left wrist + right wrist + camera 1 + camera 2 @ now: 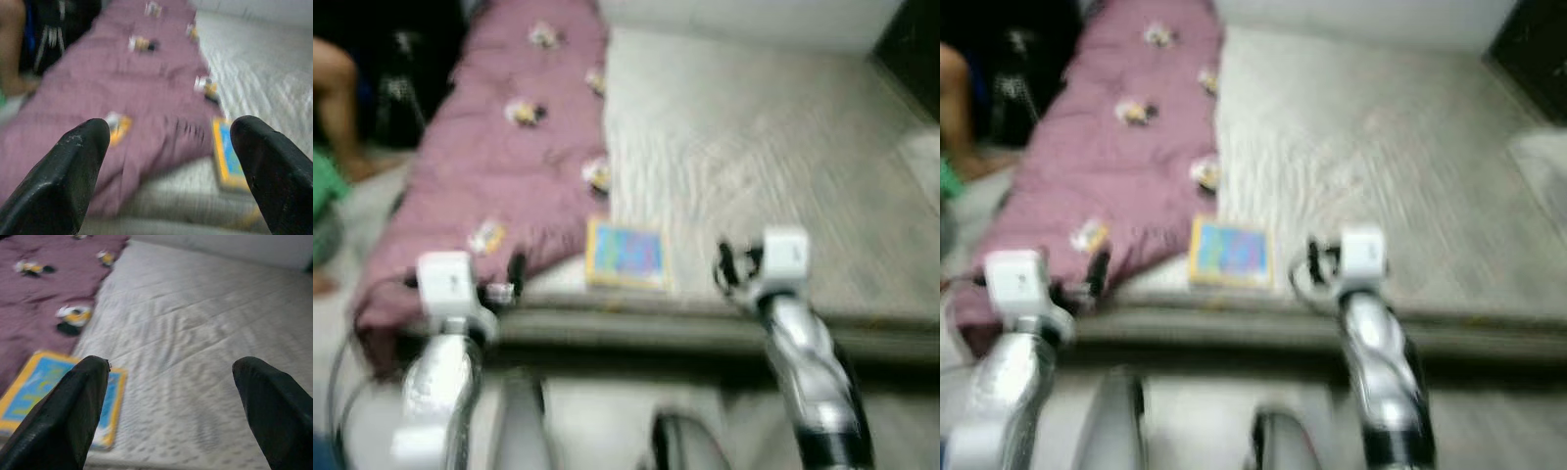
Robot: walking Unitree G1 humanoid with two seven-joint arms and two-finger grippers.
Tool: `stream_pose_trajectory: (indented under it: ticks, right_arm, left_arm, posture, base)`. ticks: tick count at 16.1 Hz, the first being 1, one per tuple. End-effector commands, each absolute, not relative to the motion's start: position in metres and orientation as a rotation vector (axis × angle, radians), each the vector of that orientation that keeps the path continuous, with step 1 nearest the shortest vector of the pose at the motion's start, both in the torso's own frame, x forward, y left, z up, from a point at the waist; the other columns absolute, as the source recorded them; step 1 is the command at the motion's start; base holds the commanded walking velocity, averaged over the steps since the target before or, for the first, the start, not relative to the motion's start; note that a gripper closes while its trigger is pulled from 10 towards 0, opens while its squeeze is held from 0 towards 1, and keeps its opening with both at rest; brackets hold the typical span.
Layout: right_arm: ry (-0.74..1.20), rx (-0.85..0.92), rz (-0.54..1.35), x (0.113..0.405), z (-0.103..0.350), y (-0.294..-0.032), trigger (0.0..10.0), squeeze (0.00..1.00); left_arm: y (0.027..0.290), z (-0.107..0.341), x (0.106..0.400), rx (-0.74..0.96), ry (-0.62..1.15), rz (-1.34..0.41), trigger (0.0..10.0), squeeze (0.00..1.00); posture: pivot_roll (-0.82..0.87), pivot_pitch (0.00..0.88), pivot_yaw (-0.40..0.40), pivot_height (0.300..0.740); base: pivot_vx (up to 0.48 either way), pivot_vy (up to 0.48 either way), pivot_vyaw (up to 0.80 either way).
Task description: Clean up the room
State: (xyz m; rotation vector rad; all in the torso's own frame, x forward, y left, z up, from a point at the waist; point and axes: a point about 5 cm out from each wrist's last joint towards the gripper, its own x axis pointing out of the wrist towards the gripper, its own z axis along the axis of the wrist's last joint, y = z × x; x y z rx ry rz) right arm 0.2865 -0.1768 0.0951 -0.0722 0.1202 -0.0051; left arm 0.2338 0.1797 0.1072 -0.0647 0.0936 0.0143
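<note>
A flat book with a yellow border and blue cover (626, 255) lies on the pale mattress (773, 157) near its front edge, beside a mauve blanket (499, 166) with small cartoon prints. My left gripper (171, 166) is open, held in front of the blanket's near end. My right gripper (171, 406) is open too, hovering over the mattress just right of the book (34, 396). Both silver arms reach forward from the bed's front edge. The head views are blurred.
A person's bare leg and a green garment (328, 186) are at the far left beside the bed. Dark shapes stand at the back left. A dark object (911, 39) sits at the back right corner. The wide right part of the mattress is bare sheet.
</note>
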Motion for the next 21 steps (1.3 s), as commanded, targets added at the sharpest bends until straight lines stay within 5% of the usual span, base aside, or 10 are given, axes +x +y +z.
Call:
stream_pose_trajectory:
  ticks: [1,15,21]
  right_arm:
    - [0.112,-0.072,0.003,0.2881,0.0981,-0.1752,10.0,0.0]
    - [0.128,-0.065,-0.009,0.289,0.0966,-0.1765,10.0,0.0]
    - [0.127,-0.069,-0.01,0.2902,0.0971,-0.1763,10.0,0.0]
  left_arm:
    - [0.181,0.1131,0.235,-0.055,0.072,0.01,10.0,0.0]
    - [0.1794,0.1109,0.2346,-0.058,0.09,0.002,10.0,0.0]
    - [0.1786,0.1092,0.2372,-0.057,0.11,0.01,10.0,0.0]
  posture:
    - [0.02,0.141,-0.118,0.652]
    - [0.01,0.148,-0.118,0.652]
    - [0.01,0.158,-0.116,0.652]
  base:
    - [0.285,0.0,0.0]
    - [0.275,0.0,-0.15]
    - [0.0,0.0,0.0]
